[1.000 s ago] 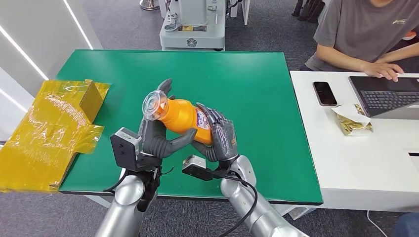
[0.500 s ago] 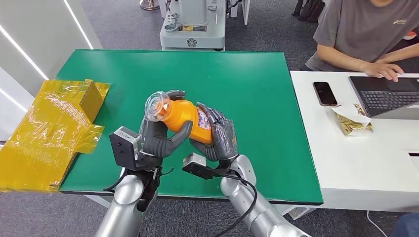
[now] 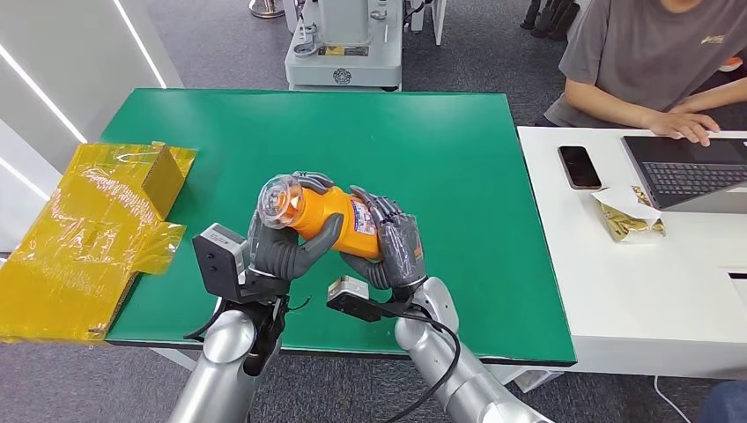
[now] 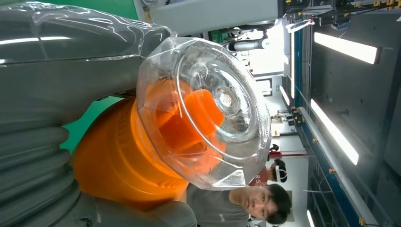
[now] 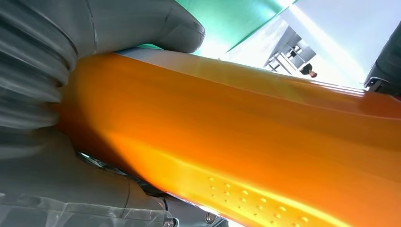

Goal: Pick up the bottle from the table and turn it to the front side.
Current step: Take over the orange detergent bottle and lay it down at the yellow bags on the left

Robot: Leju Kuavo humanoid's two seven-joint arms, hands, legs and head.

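Note:
An orange bottle (image 3: 328, 211) with a clear domed cap (image 3: 278, 199) is lifted above the green table (image 3: 440, 150), lying tilted with the cap toward the left. My left hand (image 3: 286, 242) wraps its neck end, fingers curled over the top and thumb underneath. My right hand (image 3: 392, 242) grips the base end, where a white and blue label shows. In the left wrist view the clear cap (image 4: 208, 111) and orange neck (image 4: 123, 161) sit right against my left hand (image 4: 47, 94). The right wrist view shows the orange bottle's side (image 5: 246, 137) pressed against my right hand (image 5: 42, 56).
Crumpled yellow wrapping with a box (image 3: 97, 229) lies on the table's left edge. A person (image 3: 652, 62) sits at a white desk (image 3: 643, 291) on the right with a laptop (image 3: 691, 172), a phone (image 3: 579, 166) and a snack bag (image 3: 630, 216). A grey machine (image 3: 343, 44) stands beyond the table.
My left hand's fingers have closed over the bottle's neck; a second ago they stood raised behind the cap. The bottle has dipped slightly and the cap now sits lower.

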